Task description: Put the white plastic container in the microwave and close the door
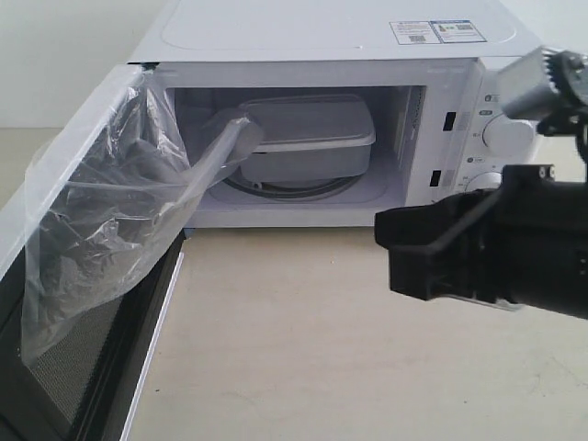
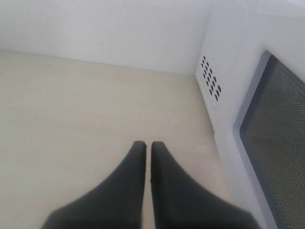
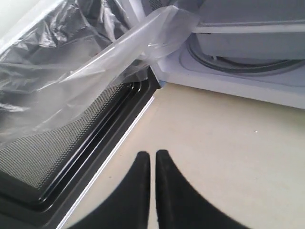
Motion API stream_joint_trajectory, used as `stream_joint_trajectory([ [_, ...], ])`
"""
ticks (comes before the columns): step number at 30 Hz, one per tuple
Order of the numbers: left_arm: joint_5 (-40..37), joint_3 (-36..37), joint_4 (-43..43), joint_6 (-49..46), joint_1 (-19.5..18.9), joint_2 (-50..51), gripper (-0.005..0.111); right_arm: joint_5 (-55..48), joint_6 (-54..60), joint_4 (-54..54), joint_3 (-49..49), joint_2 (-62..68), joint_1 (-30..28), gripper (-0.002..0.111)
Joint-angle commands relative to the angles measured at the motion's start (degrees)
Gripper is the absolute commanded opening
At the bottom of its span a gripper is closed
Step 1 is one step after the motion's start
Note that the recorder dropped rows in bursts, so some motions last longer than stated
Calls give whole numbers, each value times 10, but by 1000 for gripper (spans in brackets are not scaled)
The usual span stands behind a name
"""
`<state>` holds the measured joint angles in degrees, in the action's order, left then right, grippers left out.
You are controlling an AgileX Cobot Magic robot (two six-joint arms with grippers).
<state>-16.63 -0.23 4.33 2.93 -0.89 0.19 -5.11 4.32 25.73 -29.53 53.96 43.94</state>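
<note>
Exterior view — white plastic container (image 1: 312,138) inside the microwave (image 1: 322,32), well apart from the right gripper (image 3: 152,153) — closed and empty.

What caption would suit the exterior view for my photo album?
White plastic container rests inside the microwave, whose film-covered door stands open, robot arm in front.

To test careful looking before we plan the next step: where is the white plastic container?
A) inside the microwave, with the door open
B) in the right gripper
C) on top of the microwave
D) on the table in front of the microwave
A: the white plastic container sits inside the microwave cavity, and the door stands wide open.
</note>
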Motion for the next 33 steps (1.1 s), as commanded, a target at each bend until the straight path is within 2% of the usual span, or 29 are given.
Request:
stream_joint_trajectory([
  [1,3,2,6,4,0,-2,4,-67,-16,1,4,-50,1,0],
  [6,3,2,6,4,0,-2,4,-85,-38,1,4,-88,1,0],
  [10,3,2,-27,-25,0,-2,4,-102,-38,-3,4,-108,1,0],
  [21,11,2,-27,-29,0,-2,4,-118,-43,-31,4,-110,1,0],
  [26,103,2,61,53,0,-2,4,-104,-43,-34,17,-110,1,0],
  [31,223,2,75,72,0,-2,4,-78,-48,-33,59,-110,1,0],
  [33,250,2,103,125,0,-2,4,-67,-64,-33,71,-110,1,0],
])
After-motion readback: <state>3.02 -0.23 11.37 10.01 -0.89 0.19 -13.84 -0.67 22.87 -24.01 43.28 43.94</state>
